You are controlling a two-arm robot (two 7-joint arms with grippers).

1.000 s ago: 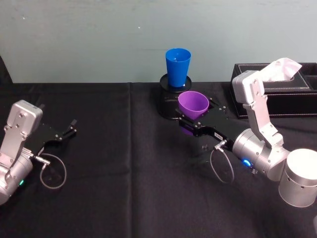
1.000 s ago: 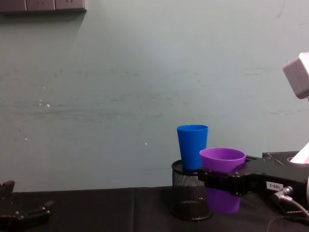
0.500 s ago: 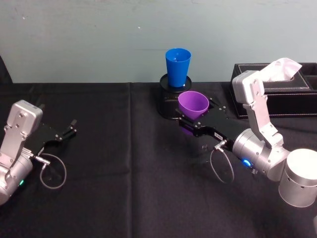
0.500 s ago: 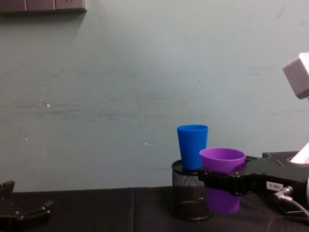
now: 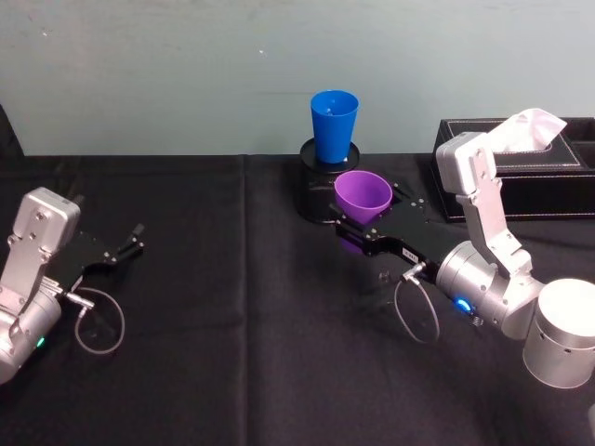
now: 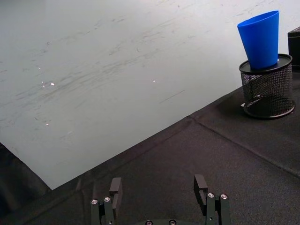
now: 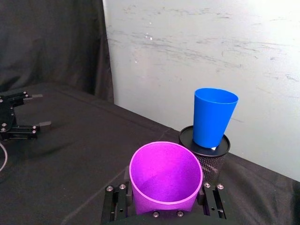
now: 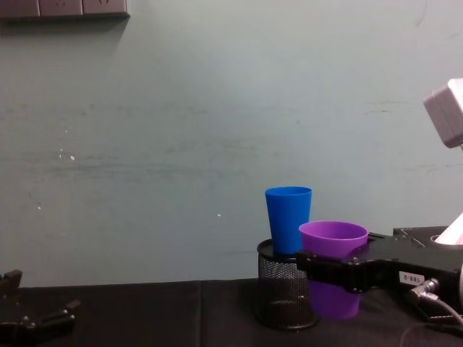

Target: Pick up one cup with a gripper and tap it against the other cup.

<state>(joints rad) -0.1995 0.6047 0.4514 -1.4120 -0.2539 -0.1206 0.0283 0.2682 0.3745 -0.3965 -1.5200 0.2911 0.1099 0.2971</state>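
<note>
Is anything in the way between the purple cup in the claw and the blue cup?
Nothing visible stands between the purple cup, in the right claw, and the blue cup. The blue cup stands on a black mesh pot, and the purple cup hangs mostly at pot height, so it may need raising. The left claw lies far aside.

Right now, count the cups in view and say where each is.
2. The blue cup stands on the black mesh pot at the back; the purple cup is clamped in the right gripper, in front of it.
</note>
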